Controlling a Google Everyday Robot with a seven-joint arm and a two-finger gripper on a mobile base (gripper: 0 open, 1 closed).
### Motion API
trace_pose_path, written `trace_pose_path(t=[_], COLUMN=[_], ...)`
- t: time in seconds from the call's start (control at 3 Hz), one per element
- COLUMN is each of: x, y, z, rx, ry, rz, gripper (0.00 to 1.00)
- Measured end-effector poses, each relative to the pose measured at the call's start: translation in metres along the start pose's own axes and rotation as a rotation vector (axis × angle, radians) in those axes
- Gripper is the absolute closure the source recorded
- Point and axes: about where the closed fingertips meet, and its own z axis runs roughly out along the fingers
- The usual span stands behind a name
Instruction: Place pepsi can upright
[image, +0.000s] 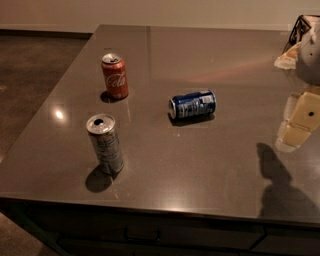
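Observation:
The pepsi can (192, 104) is dark blue with white lettering and silver ends. It lies on its side near the middle of the dark table (200, 165), its long axis running left to right. My gripper (302, 119) shows as cream-coloured parts at the right edge of the view. It hangs above the table, well to the right of the pepsi can and apart from it. Its shadow falls on the table in front of it.
A red Coca-Cola can (115, 76) stands upright at the back left. A taller slim silver can (105, 143) stands upright at the front left. A dark wire basket (300, 27) sits at the back right corner. The table's front edge is close.

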Motion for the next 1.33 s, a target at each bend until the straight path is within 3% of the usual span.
trace_pose_path(t=[0.33, 0.67, 1.33], x=[0.0, -0.018, -0.074], y=[0.0, -0.009, -0.042], z=[0.0, 0.01, 0.055], rx=[0.0, -0.023, -0.061], ry=[0.0, -0.021, -0.053], rz=[0.0, -0.03, -0.123], gripper=[0.0, 0.0, 0.0])
